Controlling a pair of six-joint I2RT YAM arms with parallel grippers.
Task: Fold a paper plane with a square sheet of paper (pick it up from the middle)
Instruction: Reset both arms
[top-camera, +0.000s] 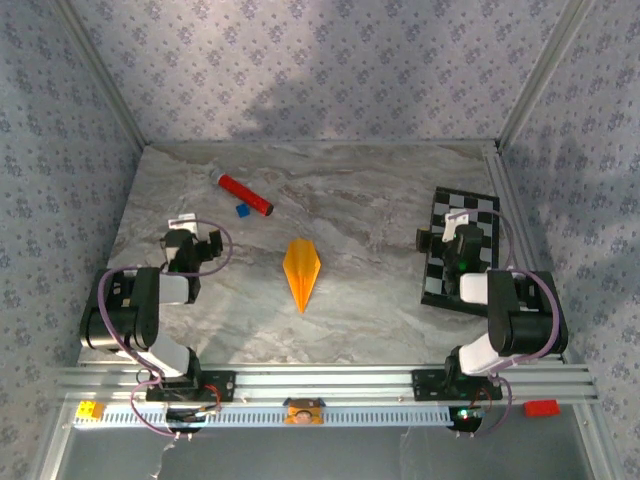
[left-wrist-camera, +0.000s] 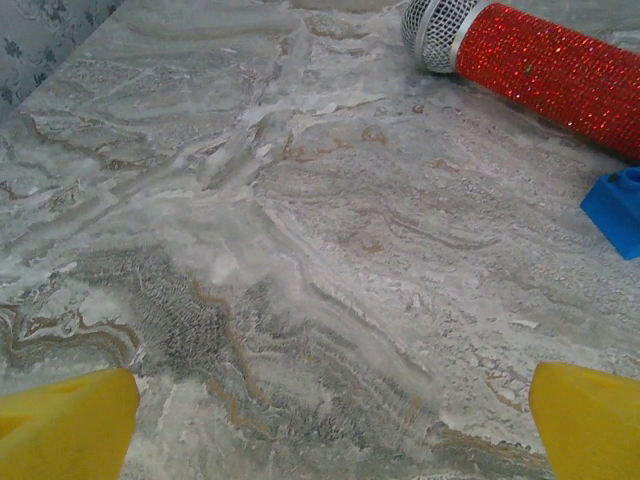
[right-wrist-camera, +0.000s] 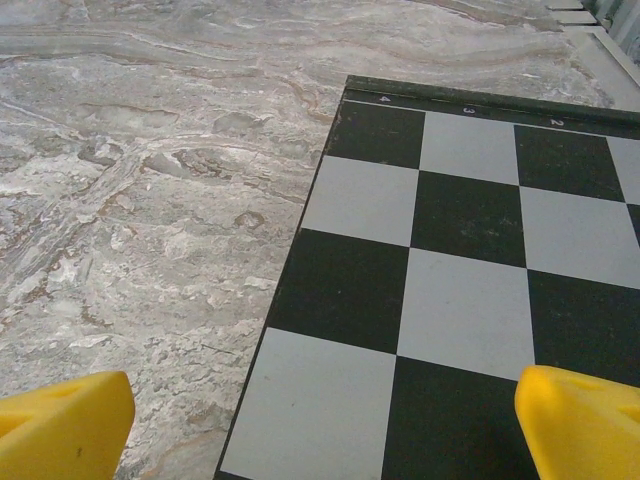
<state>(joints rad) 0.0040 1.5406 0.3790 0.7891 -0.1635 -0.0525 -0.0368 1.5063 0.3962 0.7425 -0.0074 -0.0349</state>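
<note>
Grey marbled tabletop (top-camera: 350, 190) lay under both of your arms. At the left, your left gripper (top-camera: 193, 240) pointed away from the near edge over bare stone; in the left wrist view its yellow fingers (left-wrist-camera: 65, 425) sat in the two lower corners, spread wide, with nothing held between them. Ahead of it and a little to the right lay the red cylinder (top-camera: 246, 195), slanted on the tabletop, its glittery red body and silver mesh end plain in the left wrist view (left-wrist-camera: 560, 75); a small blue block (top-camera: 241, 210) sat just beside the cylinder's near side, apart from it.

Near the middle of the tabletop, between your two arms and well apart from both, the paper plane (top-camera: 302, 270) lay flat; it was an orange-yellow dart with a centre crease, its point turned toward the near edge.

At the right, your right gripper (top-camera: 455, 238) hung over the left border of the black-and-white checkered board (top-camera: 482, 208); its fingers (right-wrist-camera: 585, 425) were also fully apart and empty, one above stone and the other above the board's squares (right-wrist-camera: 470, 250).
</note>
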